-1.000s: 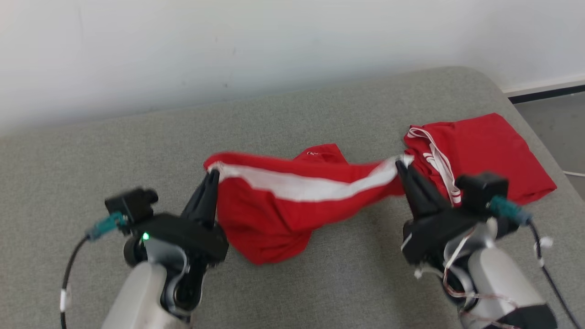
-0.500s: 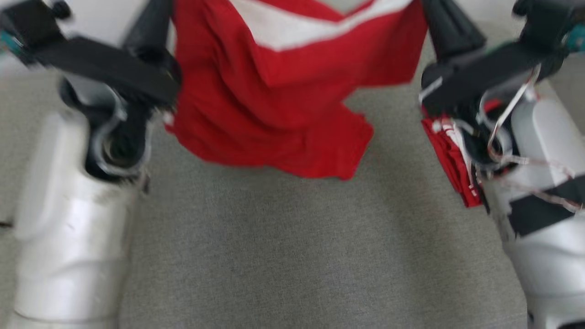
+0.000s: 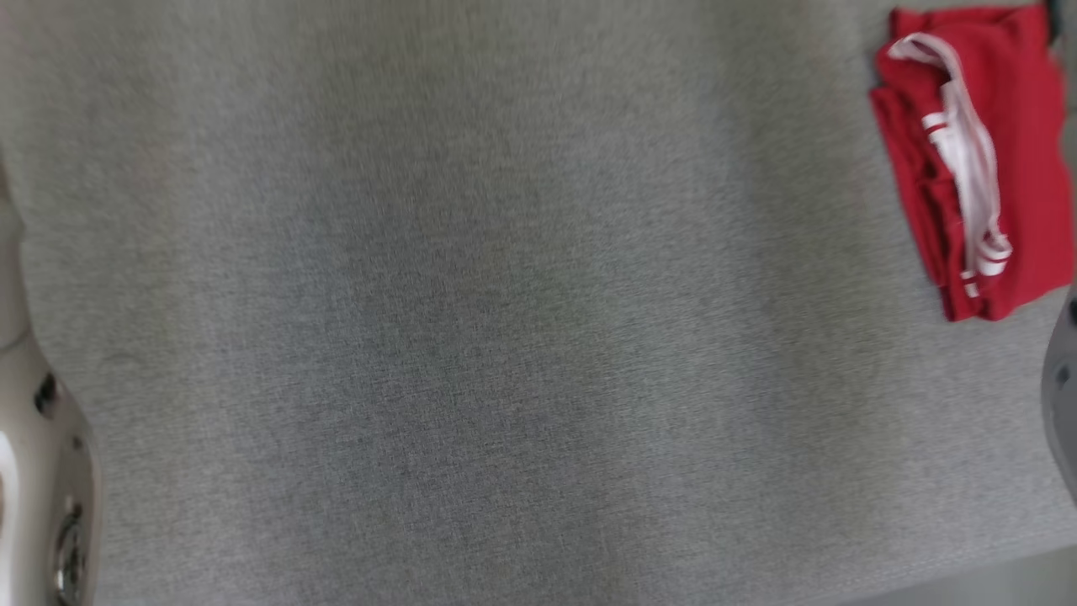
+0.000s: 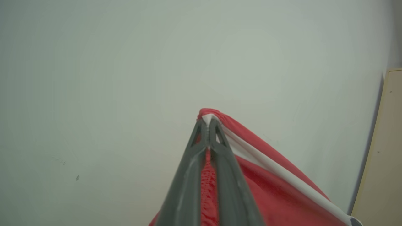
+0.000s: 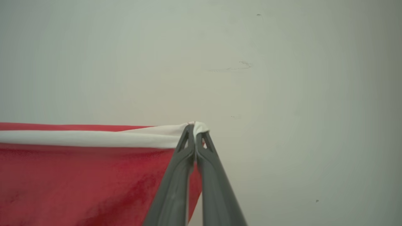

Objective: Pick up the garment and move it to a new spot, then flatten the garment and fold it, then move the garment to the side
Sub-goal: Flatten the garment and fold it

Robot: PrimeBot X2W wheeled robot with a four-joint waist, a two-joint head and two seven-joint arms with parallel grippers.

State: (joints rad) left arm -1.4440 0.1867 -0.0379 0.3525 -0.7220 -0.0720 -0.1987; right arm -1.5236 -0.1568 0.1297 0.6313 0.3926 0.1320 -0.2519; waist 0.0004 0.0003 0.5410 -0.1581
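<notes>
Carrying the garment (image 5: pixel 78 175) by two corners of its upper edge is, as we judge it, the step in hand: taking it to a new spot before any flattening. To do it well, we should hold both arms level and far enough apart that the white band (image 5: pixel 94 138) between the jaws runs straight. Then we should lower the cloth so that its hanging part meets the grey cushion (image 3: pixel 463 337) first and the rest lays out behind it. We should also choose a spot well apart from the folded red cloth (image 3: pixel 1018 126) on the cushion, so that the two do not tangle.

Our left gripper (image 4: pixel 208 125) is clenched, its jaws pressed together with red cloth squeezed between them. A small tuft of white band pokes out just past the tips, and the garment falls away to the right of these jaws and below them.

Our right gripper (image 5: pixel 194 130) is likewise clamped tight on the other corner. The white band is pinched at its tips, and the red cloth stretches off to the left of its jaws and hangs beneath them. Beyond both pairs of tips is a plain pale wall (image 4: pixel 125 62).
</notes>
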